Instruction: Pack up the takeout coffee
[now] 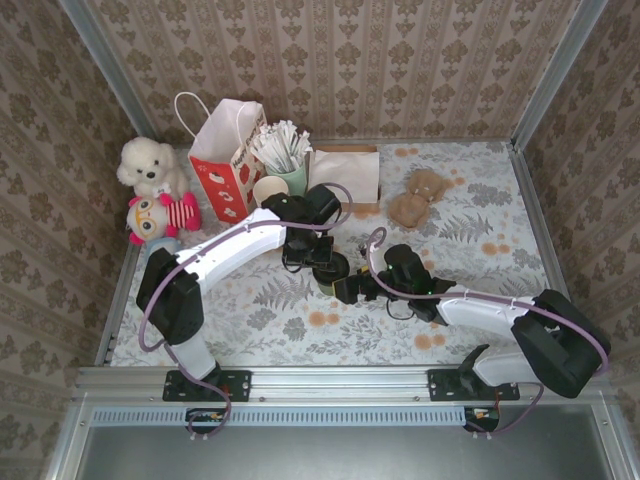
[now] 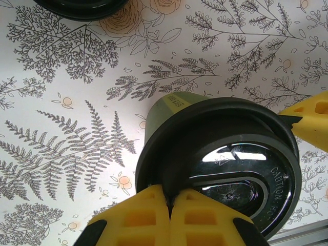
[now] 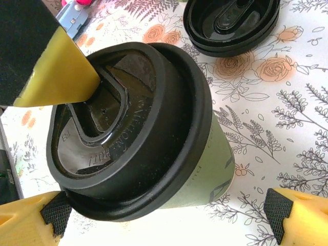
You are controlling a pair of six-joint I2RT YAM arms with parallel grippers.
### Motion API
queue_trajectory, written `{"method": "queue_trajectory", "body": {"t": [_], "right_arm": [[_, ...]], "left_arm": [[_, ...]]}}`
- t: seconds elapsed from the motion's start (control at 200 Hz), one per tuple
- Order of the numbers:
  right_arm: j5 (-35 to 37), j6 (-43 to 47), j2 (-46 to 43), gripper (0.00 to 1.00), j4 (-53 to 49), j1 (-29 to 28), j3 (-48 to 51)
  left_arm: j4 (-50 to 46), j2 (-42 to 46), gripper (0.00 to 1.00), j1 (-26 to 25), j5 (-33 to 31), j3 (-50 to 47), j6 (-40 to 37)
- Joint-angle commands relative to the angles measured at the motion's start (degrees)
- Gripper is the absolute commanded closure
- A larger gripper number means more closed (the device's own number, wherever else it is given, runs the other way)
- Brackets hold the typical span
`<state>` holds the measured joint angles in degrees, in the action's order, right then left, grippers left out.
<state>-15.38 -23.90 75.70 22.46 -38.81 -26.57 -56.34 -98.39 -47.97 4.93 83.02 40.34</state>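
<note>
The takeout coffee is a small green paper cup (image 3: 218, 159) with a round black lid (image 3: 148, 133) on top of it. It stands on the floral table mid-scene (image 1: 332, 272). My left gripper (image 2: 169, 200) is shut, its yellow fingertips together and resting on the lid's (image 2: 225, 154) near rim. From the right wrist view, that yellow tip (image 3: 61, 72) sits in the lid's recess. My right gripper (image 3: 164, 218) is open and straddles the cup. One pad (image 3: 54, 212) is at the lid's edge. The other pad (image 3: 279, 207) stands clear of the cup wall.
A spare black lid (image 3: 230, 25) lies on the table just beyond the cup. At the back stand a red-and-white paper bag (image 1: 228, 160), a holder of white sticks (image 1: 285, 160), a brown box (image 1: 345, 175) and plush toys (image 1: 150, 170) on the left.
</note>
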Motion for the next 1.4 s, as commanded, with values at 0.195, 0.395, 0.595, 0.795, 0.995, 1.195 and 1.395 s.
{"method": "queue_trajectory", "body": {"t": [0.195, 0.395, 0.595, 0.795, 0.995, 1.195, 1.395], "right_arm": [[8.45, 5.45, 0.39, 0.0, -8.02, -1.01, 2.32], [6.09, 7.48, 1.15, 0.0, -12.35, -1.01, 1.05], [-13.33, 3.38, -5.86, 0.0, -20.23, 5.24, -6.46], [-16.96, -0.13, -3.54, 0.02, -33.07, 13.18, -16.11], [-17.87, -9.97, 8.69, 0.11, -39.07, 14.8, -24.94], [-21.42, -13.89, 12.89, 0.19, -36.15, 14.5, -25.68], [-22.24, -14.08, 13.5, 0.2, -34.98, 13.98, -24.68]], "left_arm": [[1.14, -3.65, 1.0, -0.43, -0.15, -5.96, -1.11], [1.27, -3.9, 1.0, -0.38, -0.75, -5.23, -3.08], [-2.38, -2.73, 1.0, -0.46, -3.92, -0.79, -15.11], [-3.65, -1.49, 1.0, -0.24, -1.56, 1.95, -27.73], [-4.87, -2.35, 1.0, -0.29, -0.77, 4.33, -33.43], [-4.68, -3.21, 1.0, -0.13, -1.35, 4.49, -32.08], [-3.02, -3.21, 1.0, -0.16, -0.03, 3.72, -30.71]]}}
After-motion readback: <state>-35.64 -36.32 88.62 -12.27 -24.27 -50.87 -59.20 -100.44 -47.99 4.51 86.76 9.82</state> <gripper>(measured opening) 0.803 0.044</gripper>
